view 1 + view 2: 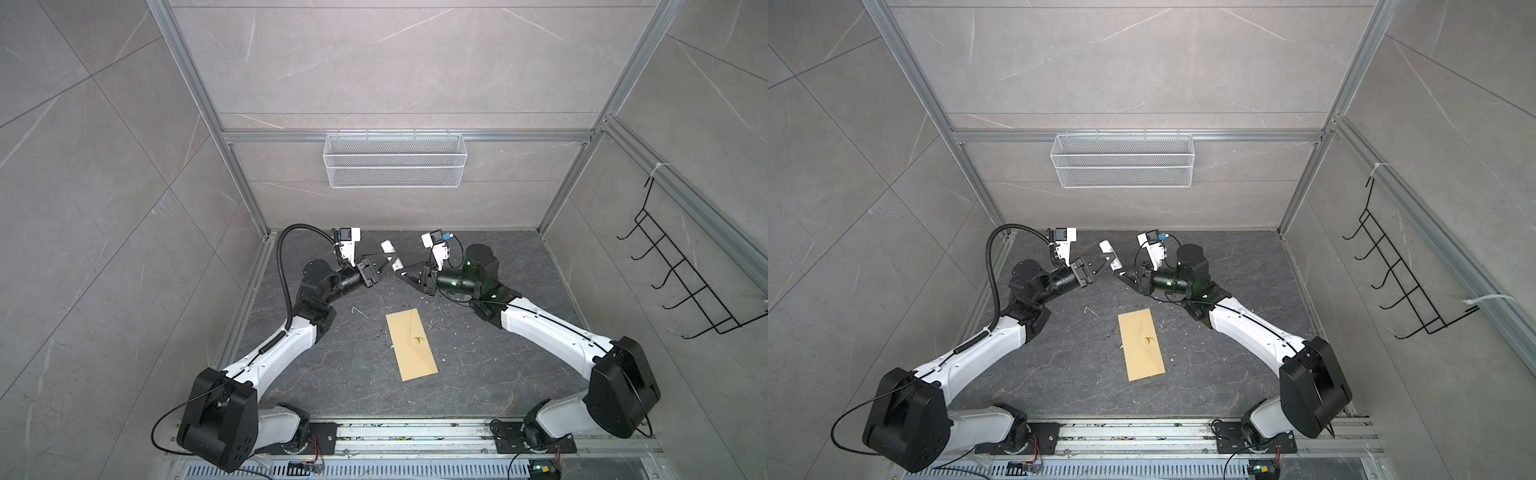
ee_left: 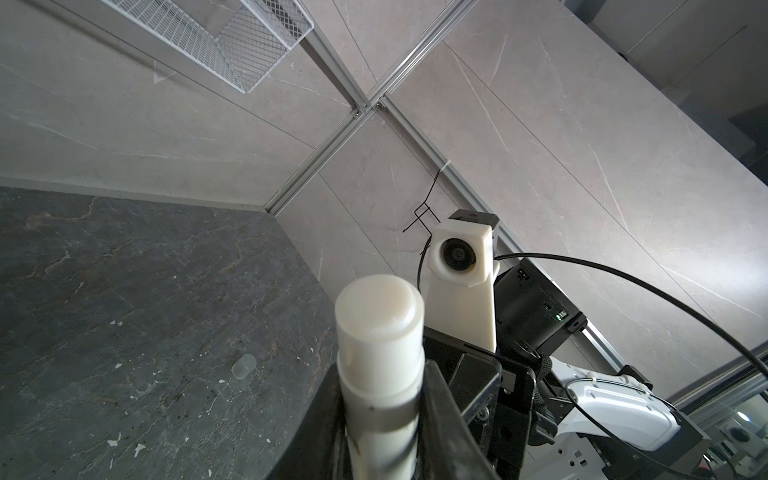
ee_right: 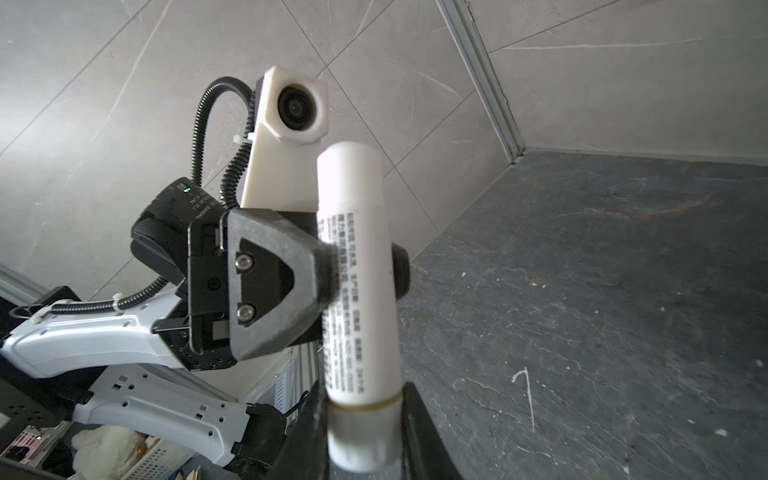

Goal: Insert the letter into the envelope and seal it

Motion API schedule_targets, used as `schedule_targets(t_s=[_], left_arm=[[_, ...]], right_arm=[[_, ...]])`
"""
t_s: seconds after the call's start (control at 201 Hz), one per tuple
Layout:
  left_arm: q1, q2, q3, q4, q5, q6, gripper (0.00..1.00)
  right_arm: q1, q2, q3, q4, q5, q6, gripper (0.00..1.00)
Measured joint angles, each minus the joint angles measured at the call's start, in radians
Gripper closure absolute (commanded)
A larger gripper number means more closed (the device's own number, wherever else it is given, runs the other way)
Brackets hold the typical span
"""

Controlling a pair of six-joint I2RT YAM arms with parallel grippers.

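We see L tool (image 1: 390,261) clenched on the mid-body of the white glue stick (image 1: 387,247) & R tool (image 1: 399,271) clamped on its lower end, stick held in the air betw. both arms, while the envelope (image 1: 411,347) lies flat mid-tabletop (image 1: 478,365), well apart from both tools.

glue stick (image 3: 357,291) body: rows of small black Chinese characters and digits, too fine to read.
motor housing (image 3: 183,208) label: inverted white lettering, illegible.
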Motion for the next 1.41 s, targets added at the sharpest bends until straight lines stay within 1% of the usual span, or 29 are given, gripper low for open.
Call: schedule_targets(t_s=[0.11, 0.194, 0.319, 0.458, 0.667, 0.867, 0.936, 1.016, 1.215, 1.379, 1.409], left_arm=[[-0.001, -0.005, 0.0, -0.043, -0.017, 0.032, 1.0], [-0.001, -0.013, 0.0, -0.073, -0.034, 0.059, 1.0], [-0.002, -0.026, 0.0, -0.088, -0.043, 0.097, 1.0], [-0.008, -0.035, 0.0, -0.098, -0.051, 0.132, 1.0], [-0.019, -0.037, 0.0, -0.108, -0.084, 0.167, 1.0], [-0.019, -0.037, 0.0, -0.111, -0.119, 0.182, 1.0], [-0.02, -0.037, 0.0, -0.114, -0.126, 0.184, 1.0], [-0.02, -0.037, 0.0, -0.121, -0.135, 0.185, 1.0], [-0.021, -0.041, 0.0, -0.122, -0.139, 0.185, 1.0], [-0.021, -0.043, 0.0, -0.119, -0.126, 0.185, 1.0], [-0.021, -0.045, 0.0, -0.119, -0.123, 0.185, 0.95]], right_arm=[[0.03, -0.016, 0.031, -0.126, 0.095, -0.084, 1.0], [0.074, -0.019, 0.082, -0.244, 0.207, -0.16, 1.0], [0.158, -0.019, 0.16, -0.388, 0.423, -0.266, 1.0], [0.25, -0.018, 0.223, -0.502, 0.681, -0.359, 1.0], [0.364, 0.037, 0.31, -0.601, 1.029, -0.468, 1.0], [0.463, 0.143, 0.401, -0.631, 1.365, -0.579, 1.0], [0.486, 0.176, 0.422, -0.63, 1.455, -0.615, 1.0], [0.494, 0.193, 0.428, -0.624, 1.493, -0.635, 1.0], [0.495, 0.192, 0.428, -0.62, 1.498, -0.653, 1.0], [0.489, 0.17, 0.414, -0.62, 1.453, -0.648, 1.0], [0.483, 0.159, 0.406, -0.62, 1.431, -0.644, 1.0]])
